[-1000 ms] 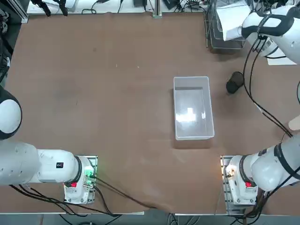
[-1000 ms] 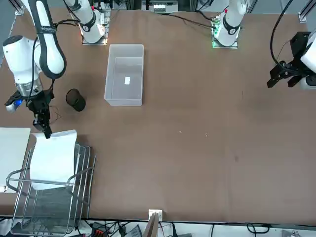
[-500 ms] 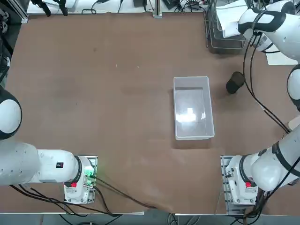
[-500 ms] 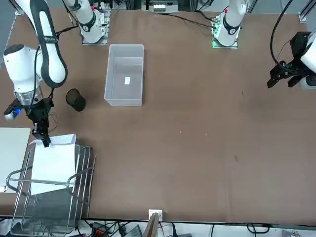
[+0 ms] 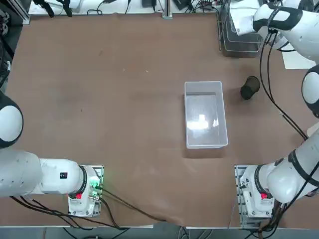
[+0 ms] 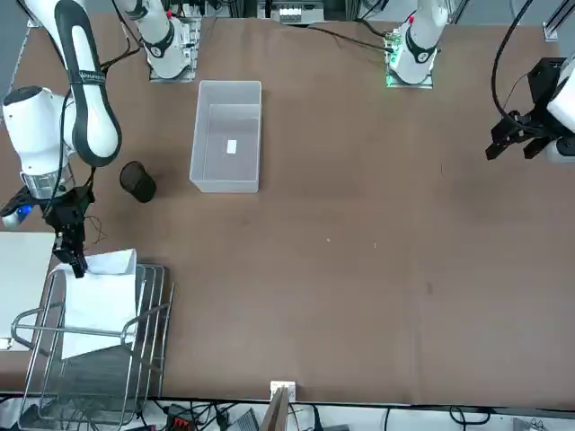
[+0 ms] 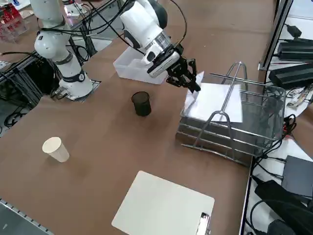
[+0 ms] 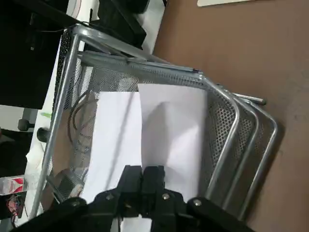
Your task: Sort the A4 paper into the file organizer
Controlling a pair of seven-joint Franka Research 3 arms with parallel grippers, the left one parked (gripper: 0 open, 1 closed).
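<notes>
The right gripper is pinched tight on the near edge of the A4 paper; that edge is held up and the rest drapes over the file organizer.

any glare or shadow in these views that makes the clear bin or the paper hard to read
Top view: bright glare patch on the clear bin floor. Right wrist view: soft grey shadow across the A4 paper, just ahead of the shut right gripper; the file organizer mesh reads clearly. Front view: even light.
</notes>
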